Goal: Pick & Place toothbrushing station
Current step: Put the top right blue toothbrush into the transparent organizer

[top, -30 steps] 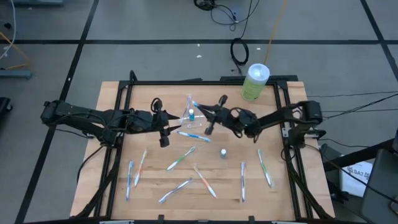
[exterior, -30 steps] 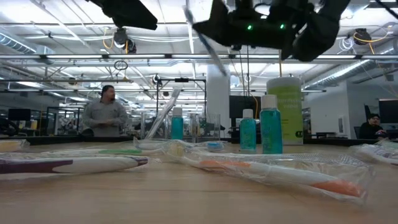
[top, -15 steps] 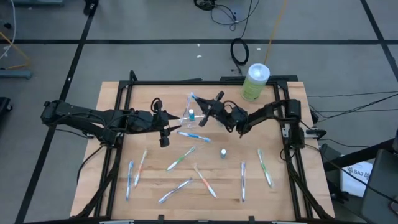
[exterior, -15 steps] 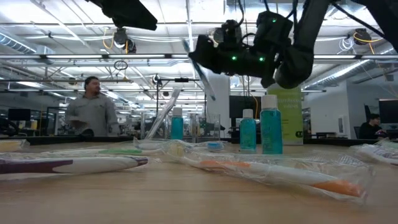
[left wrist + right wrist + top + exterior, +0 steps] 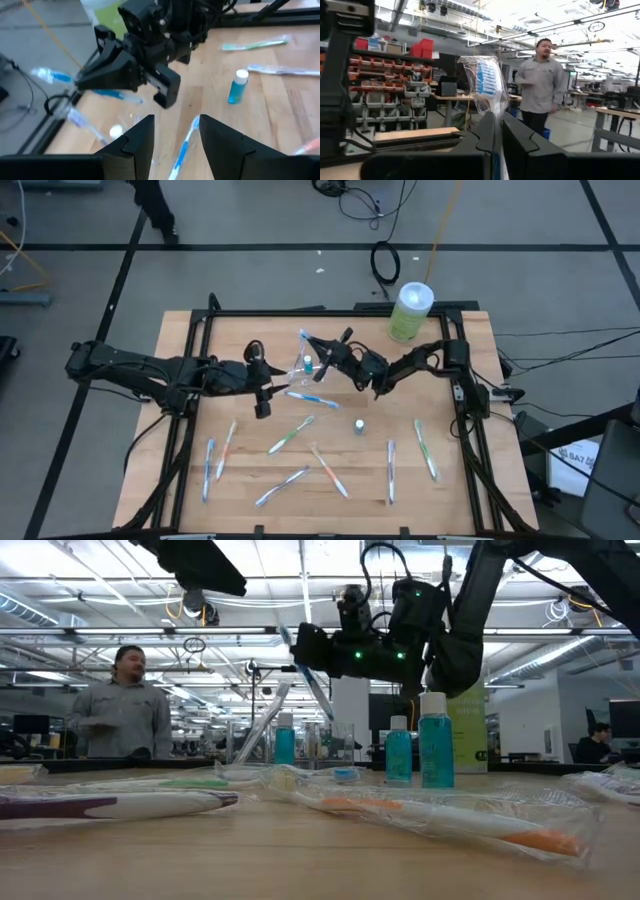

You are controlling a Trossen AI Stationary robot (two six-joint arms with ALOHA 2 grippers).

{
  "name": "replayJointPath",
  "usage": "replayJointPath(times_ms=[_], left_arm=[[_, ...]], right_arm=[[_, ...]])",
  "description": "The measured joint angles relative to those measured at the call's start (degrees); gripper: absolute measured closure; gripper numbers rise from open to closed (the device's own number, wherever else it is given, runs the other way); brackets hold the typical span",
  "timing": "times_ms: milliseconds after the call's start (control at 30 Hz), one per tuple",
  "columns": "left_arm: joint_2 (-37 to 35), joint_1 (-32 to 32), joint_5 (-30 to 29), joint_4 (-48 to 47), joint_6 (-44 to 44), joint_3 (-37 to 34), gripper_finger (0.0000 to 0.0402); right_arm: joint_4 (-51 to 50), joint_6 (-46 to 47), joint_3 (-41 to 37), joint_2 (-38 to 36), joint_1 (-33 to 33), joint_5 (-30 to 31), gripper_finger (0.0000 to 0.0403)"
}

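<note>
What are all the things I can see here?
table: one, light wood, under both arms
toothbrushes: about eight, blue, green, orange and white, lying scattered on the table
wrapped toothbrush: one, blue, held up above mid-table
small bottles: three in the low view, teal with white tops, standing on the table
clear cup: one, see-through, mid-table
canister: one, pale green with white lid, far right corner
cables: black, on the floor beyond the table
people: two, one in a grey shirt, one in dark clothes, in the room behind
left end effector: dark, open, empty, mid-table
right end effector: dark, shut on the wrapped toothbrush
</note>
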Motion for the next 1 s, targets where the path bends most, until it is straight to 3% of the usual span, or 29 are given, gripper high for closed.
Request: replayJointPath(times_ms=[200, 333, 533, 733, 1000], left_arm=[[-3.1, -0.2, 0.0, -8.9, -7.1, 0.1, 0.0238], [-4.3, -0.8, -0.5, -14.1, -11.5, 0.0, 0.0238], [-4.7, -3.4, -8.1, -21.9, -17.9, 0.0, 0.0238], [-4.8, -5.7, -11.0, -23.1, -20.4, 0.0, 0.0238], [-4.7, -7.0, -11.0, -22.2, -18.8, 0.0, 0.0238]], right_arm=[[-2.5, 0.2, 0.0, 1.0, -0.5, 0.7, 0.0392], [-5.2, -0.2, 0.0, 1.0, -0.4, 6.0, 0.0392], [-5.8, 1.6, 0.0, 1.0, -0.4, 7.4, 0.0392], [-7.0, 1.9, 0.0, 1.0, -0.4, 7.3, 0.0385], [-9.9, 2.9, -0.1, 1.0, -0.4, 7.5, 0.0337]])
